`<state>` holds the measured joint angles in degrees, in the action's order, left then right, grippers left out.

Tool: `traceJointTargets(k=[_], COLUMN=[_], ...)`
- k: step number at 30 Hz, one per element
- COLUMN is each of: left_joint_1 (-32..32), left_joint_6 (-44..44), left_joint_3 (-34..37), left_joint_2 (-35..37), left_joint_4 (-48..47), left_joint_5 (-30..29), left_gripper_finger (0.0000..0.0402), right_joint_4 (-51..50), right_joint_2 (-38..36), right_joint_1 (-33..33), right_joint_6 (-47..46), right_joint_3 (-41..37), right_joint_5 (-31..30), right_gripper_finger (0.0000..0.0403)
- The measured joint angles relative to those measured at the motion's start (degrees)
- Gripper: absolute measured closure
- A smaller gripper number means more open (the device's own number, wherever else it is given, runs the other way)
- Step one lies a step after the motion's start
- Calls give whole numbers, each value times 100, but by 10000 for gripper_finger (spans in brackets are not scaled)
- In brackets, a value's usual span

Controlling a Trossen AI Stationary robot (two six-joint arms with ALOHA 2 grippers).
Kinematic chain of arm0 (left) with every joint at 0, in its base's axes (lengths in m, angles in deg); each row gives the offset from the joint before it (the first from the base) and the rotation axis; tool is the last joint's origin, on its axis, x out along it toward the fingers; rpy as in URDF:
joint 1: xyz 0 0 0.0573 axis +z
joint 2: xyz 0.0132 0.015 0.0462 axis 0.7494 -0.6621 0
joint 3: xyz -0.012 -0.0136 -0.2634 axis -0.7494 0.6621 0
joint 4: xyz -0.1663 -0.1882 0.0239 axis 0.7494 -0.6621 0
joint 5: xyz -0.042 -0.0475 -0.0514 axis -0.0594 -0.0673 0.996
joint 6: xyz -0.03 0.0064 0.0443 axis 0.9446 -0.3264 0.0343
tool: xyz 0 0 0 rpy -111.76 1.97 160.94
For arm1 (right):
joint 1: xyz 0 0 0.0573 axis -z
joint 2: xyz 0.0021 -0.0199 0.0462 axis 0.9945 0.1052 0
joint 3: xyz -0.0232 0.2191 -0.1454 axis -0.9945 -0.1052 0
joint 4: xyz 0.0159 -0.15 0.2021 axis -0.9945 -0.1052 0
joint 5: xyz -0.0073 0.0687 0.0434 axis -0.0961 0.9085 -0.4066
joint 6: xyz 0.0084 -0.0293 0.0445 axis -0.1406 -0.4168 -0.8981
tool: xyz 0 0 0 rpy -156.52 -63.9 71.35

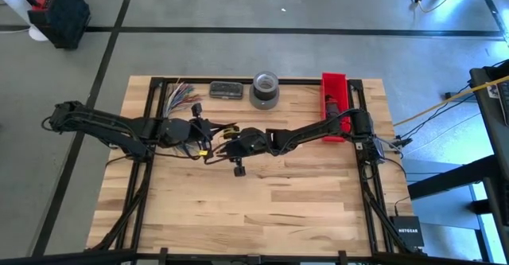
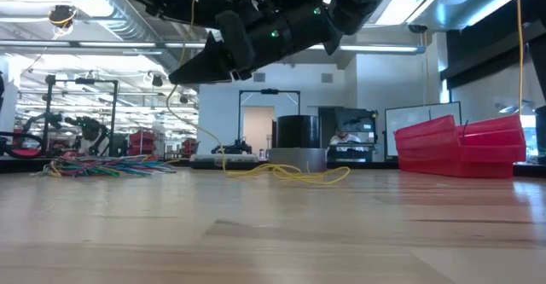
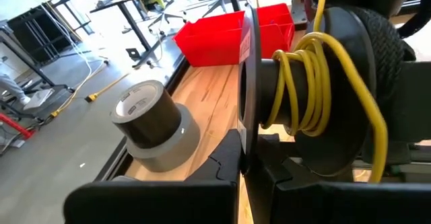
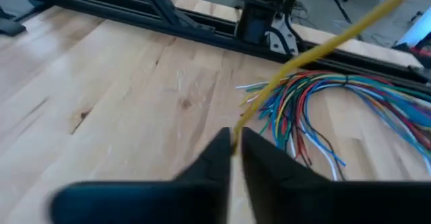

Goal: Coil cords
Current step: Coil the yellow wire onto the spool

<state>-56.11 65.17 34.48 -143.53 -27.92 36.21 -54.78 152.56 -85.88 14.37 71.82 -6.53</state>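
The wooden table [image 1: 262,193] carries two dark arms that meet near its middle. The left gripper [image 1: 208,130] is closed; in its wrist view a yellow cord [image 3: 304,83] is wound in several loops around a black spool-like part just ahead of its fingers. The right gripper [image 4: 234,143] has its fingers nearly together, pinching one strand of that yellow cord between the tips. One red bin [image 1: 334,98] stands at the far right; its contents cannot be made out. One grey tape roll [image 1: 265,90] sits at the far middle. One bundle of multicoloured cords [image 1: 181,95] lies at the far left, apart from both grippers.
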Motion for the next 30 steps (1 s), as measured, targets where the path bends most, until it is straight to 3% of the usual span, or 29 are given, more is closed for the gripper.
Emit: traceJointTargets(k=[8, 20, 30], left_joint_1=[-173, -414, -527], left_joint_6=[14, 122, 57], left_joint_3=[0, 2, 0], left_joint_2=[56, 724, 829], left_joint_4=[433, -554, -924], left_joint_5=[119, -117, -262], left_gripper_finger=[402, 402, 402], right_joint_4=[-34, -1237, -1978], right_joint_2=[0, -271, -713], right_joint_1=[-156, -154, -29], right_joint_6=[547, 841, 604], right_joint_3=[1, 9, 4], right_joint_5=[-1006, -2378, -2498], right_gripper_finger=[394, 396, 398])
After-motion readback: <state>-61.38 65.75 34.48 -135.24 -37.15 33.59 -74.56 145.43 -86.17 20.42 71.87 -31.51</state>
